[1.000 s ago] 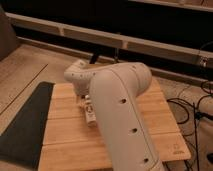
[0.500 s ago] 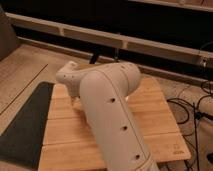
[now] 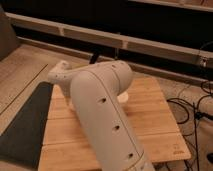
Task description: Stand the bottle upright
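1. White, perforated, tubular robot arm (image 3: 105, 120): rising from the bottom edge and filling the middle of the view, it is blocking much of the work surface.
2. Pale bamboo slatted board (image 3: 155, 125): lying flat beneath the arm, with its right half showing bare.
3. Flat black rectangular mat (image 3: 25, 125): lying just beside the board's left edge.
4. Small slim whitish plastic bottle: not showing; it is presumably lying on the board behind the arm, so its pose cannot be told.
5. Short round white jar (image 3: 123, 95): only an edge is peeking out to the right of the arm, on the board.
6. White rounded wrist housing (image 3: 61, 74): reaching over the board's far left corner.
7. Gripper: hidden from this view, presumably hanging below the wrist housing; whether it is open, closed or gripping anything cannot be told.
8. Dark cables (image 3: 200, 107): trailing on the floor to the right of the board.
9. Long pale ledge (image 3: 125, 42): running across the dark background.

Progress: nothing is confirming an upright bottle; judging by the arm working low over the board, grasping and righting probably remain.

Change: a second ago a pale object was showing on the board to the left of the arm; the arm is now covering that spot, having swung leftward.
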Tool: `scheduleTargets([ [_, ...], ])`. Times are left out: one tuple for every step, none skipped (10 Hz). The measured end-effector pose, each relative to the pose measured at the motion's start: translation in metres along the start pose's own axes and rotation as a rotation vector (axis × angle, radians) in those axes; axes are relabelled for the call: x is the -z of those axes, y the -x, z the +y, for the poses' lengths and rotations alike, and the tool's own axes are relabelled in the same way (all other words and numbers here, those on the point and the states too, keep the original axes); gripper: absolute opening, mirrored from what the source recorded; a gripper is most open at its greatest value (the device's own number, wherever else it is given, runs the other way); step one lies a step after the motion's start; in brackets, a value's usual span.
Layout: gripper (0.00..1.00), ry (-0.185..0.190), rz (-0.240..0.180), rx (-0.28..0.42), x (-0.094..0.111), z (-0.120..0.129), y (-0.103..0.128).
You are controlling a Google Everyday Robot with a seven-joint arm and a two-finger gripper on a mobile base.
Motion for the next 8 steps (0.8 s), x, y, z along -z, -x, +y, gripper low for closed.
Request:
scheduleTargets([
  [0.65,-0.012,-0.010,0.022,0.005,0.006,0.004],
  [0.65,-0.009,-0.022,0.039,0.011,0.014,0.008],
  [0.65,0.005,-0.026,0.045,0.014,0.022,0.008],
  [0.65,0.015,-0.014,0.038,0.013,0.025,0.001],
  [0.65,0.018,0.002,0.022,0.009,0.021,-0.007],
  [0.65,0.018,0.020,-0.001,0.003,0.012,-0.017],
  [0.65,0.015,0.048,-0.034,-0.009,-0.004,-0.031],
  [0.65,0.015,0.062,-0.051,-0.016,-0.014,-0.038],
])
